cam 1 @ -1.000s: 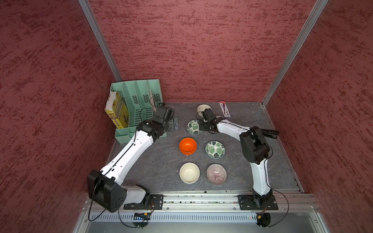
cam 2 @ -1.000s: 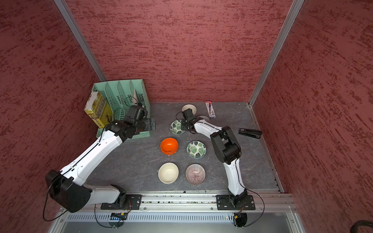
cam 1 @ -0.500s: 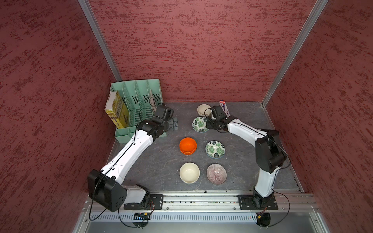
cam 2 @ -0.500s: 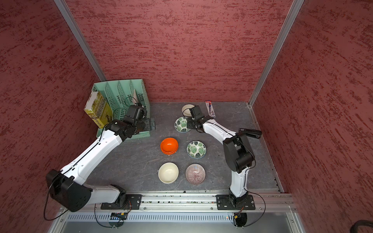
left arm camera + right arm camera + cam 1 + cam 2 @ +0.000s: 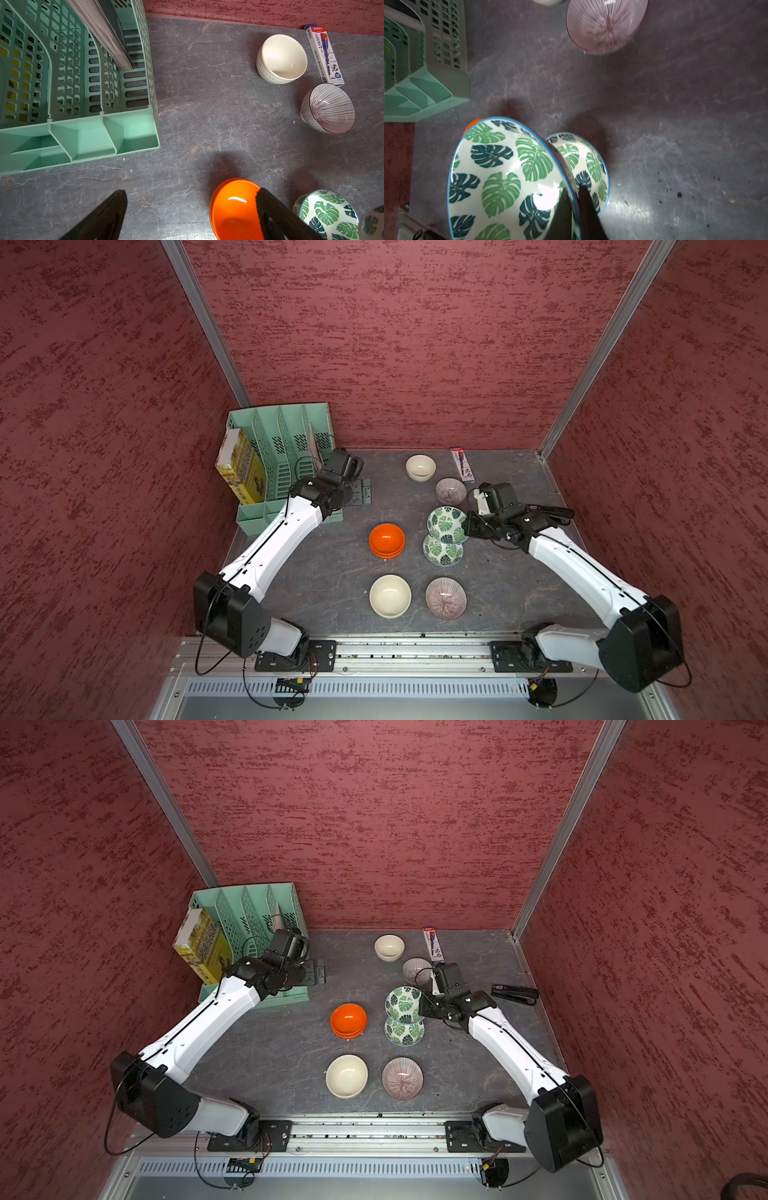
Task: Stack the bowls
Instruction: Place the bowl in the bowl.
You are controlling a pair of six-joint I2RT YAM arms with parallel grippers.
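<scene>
**Leaf-print pair, moment of approach.** My right hand (image 5: 466, 527) is clenched on the rim of the held leaf-print bowl (image 5: 445, 522), one finger inside and one outside; the right wrist view shows this.

- **What has changed:** In the last second I have carried this bowl from the far middle of the surface (image 5: 332, 572), beside the far cream bowl (image 5: 420, 466). It now hangs tilted over the far side of the resting leaf-print bowl (image 5: 441, 555). I cannot tell whether the two touch.
- **Meaning for the task:** I judge this pair one levelling, lowering and release from stacked. The orange stack (image 5: 386, 540) is already nested. The cream and lined purple pairs each remain split, one far and one near.
- **Room for moving:** The orange stack sits near the target's left. The far purple bowl (image 5: 451, 490) lies just beyond the held bowl. The near purple bowl (image 5: 445, 598) stands close in front of the target, and the near cream bowl (image 5: 390, 596) farther off to the front left. Bare surface lies right of the target, under my right arm.
- **Edges:** The pencil box (image 5: 462, 464) lies along the far wall, and the stapler (image 5: 514, 994) lies toward the right edge.
- **Left hand:** My left hand (image 5: 191, 193) is released, its fingers spread wide, beside the green file organiser (image 5: 282, 439) and out of the way.
</scene>
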